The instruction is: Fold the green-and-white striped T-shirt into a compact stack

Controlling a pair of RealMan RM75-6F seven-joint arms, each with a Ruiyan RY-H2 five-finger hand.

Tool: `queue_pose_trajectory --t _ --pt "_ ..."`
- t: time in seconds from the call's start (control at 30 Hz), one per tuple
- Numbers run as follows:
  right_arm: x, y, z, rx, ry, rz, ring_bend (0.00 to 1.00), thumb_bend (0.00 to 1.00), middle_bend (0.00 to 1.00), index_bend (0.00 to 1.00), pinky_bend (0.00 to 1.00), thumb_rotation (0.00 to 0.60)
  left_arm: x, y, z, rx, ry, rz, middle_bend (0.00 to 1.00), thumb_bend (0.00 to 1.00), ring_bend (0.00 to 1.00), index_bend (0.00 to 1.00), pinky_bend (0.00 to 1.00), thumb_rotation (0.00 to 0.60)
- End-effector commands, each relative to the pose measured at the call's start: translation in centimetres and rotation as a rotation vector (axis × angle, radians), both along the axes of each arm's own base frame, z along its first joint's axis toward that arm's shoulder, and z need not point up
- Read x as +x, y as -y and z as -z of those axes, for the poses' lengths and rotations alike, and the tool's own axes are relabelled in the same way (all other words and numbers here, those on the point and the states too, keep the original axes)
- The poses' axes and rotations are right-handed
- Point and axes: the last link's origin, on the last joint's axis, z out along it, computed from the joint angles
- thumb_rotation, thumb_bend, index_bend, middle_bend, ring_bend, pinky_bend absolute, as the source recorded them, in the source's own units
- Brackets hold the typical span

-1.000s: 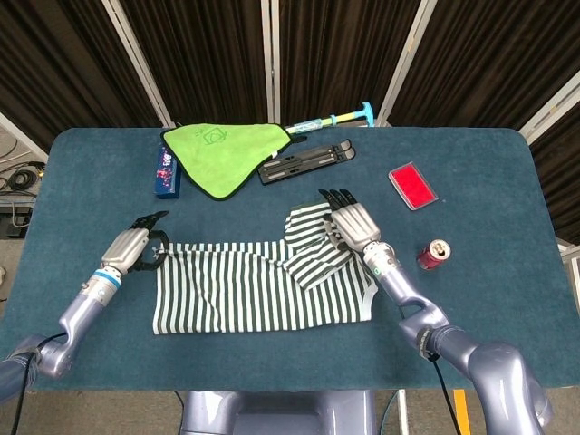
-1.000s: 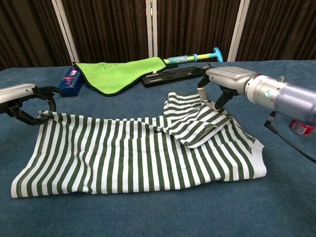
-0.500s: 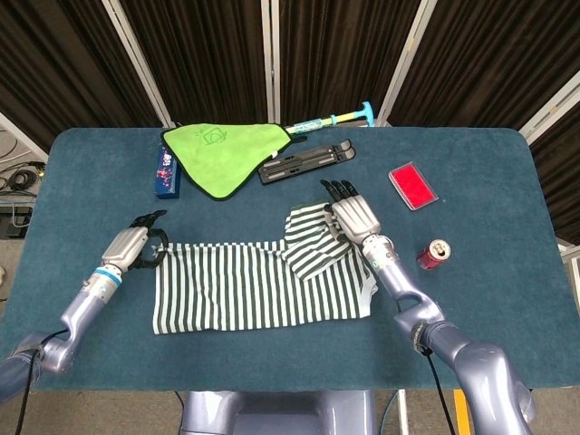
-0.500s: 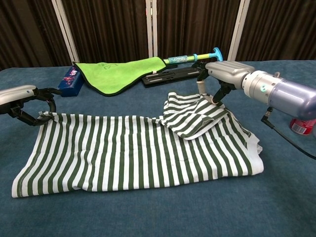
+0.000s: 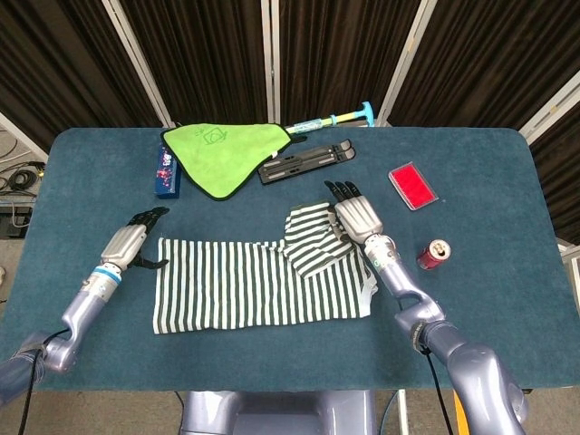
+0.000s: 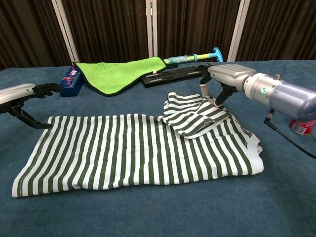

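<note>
The green-and-white striped T-shirt (image 5: 258, 285) (image 6: 133, 150) lies spread flat at the table's near middle. Its right sleeve (image 5: 313, 240) (image 6: 195, 116) is folded inward over the body. My left hand (image 5: 134, 241) (image 6: 19, 95) hovers just off the shirt's far left corner, fingers stretched out and thumb apart, holding nothing. My right hand (image 5: 359, 217) (image 6: 224, 78) is over the folded sleeve's far edge. Its thumb and fingertips (image 6: 218, 100) come down onto that edge and seem to pinch it.
At the back lie a lime green cloth (image 5: 222, 149), a blue box (image 5: 165, 172), a black folded stand (image 5: 306, 161) and a teal-handled tool (image 5: 335, 118). A red case (image 5: 412, 186) and a red can (image 5: 434, 255) sit to the right of my right hand.
My left hand has let go of the shirt's left corner and opened; the corner now lies flat. My right hand shifted slightly back and the sleeve settled lower.
</note>
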Motion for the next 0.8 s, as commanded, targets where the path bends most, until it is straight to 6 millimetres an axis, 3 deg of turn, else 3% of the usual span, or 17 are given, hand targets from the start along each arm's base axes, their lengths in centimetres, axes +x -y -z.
queue_pose_trajectory --t 0.03,0.43,0.53,0.6,0.73,0.8 --pt "-0.1 0.0 0.0 0.001 -0.001 0.0 0.0 0.41 0.01 0.74 0.0 0.6 -0.3 0.0 -0.6 0.018 -0.011 0.004 0.0 0.2 0.0 0.0 0.0 0.6" --pt "-0.8 -0.1 -0.1 -0.004 -0.032 -0.002 0.0 0.4 0.0 0.73 0.0 0.6 0.5 0.1 -4.5 0.123 -0.011 0.06 0.0 0.2 0.0 0.0 0.0 0.6" --pt "-0.8 -0.1 -0.1 -0.005 -0.029 0.002 0.0 0.37 0.0 0.68 0.0 0.6 0.8 0.3 -4.9 0.126 -0.025 0.071 0.0 0.2 0.0 0.0 0.0 0.6" --pt "-0.9 -0.2 -0.1 -0.005 -0.034 0.001 0.0 0.33 0.0 0.57 0.0 0.6 1.0 0.4 -5.1 0.126 -0.026 0.076 0.0 0.2 0.0 0.0 0.0 0.6" --pt "-1.0 -0.4 0.1 0.02 -0.046 0.004 0.0 0.19 0.0 0.1 0.0 0.6 1.3 0.8 -5.2 0.125 -0.023 0.08 0.0 0.2 0.0 0.0 0.0 0.6" --pt "-1.1 -0.5 0.0 0.035 -0.04 0.005 0.0 0.16 0.0 0.02 0.0 0.6 1.3 1.0 -5.3 0.127 -0.024 0.081 0.0 0.2 0.0 0.0 0.0 0.6"
